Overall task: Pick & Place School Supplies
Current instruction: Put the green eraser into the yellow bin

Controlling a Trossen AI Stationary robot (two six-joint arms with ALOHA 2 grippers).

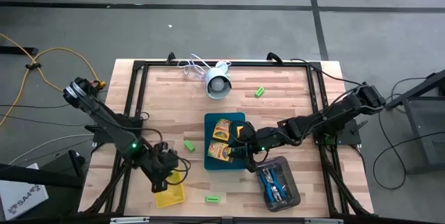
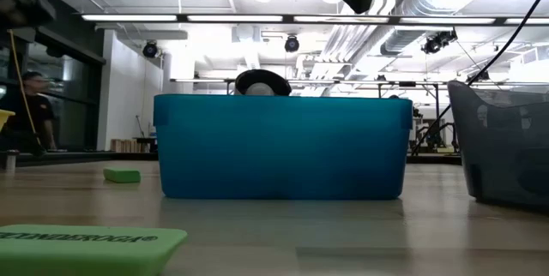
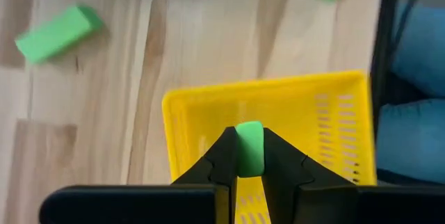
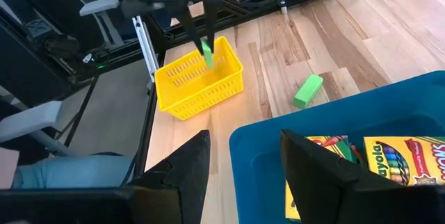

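My left gripper hangs above the yellow perforated plastic basket near the front-left corner of the wooden desk, its jaws clamped on a small bright green rectangular block. My right gripper hovers over the right side of the teal plastic tray at the desk's middle, jaws apart and holding nothing. Two yellow-orange printed crayon boxes lie inside that tray. Blue-handled scissors lie in the dark grey bin just right of the tray, near the front edge. Loose green blocks rest on the bare wood: one left of the tray, one by the front edge, one toward the back edge. A white round device with a cable sits near the back edge.
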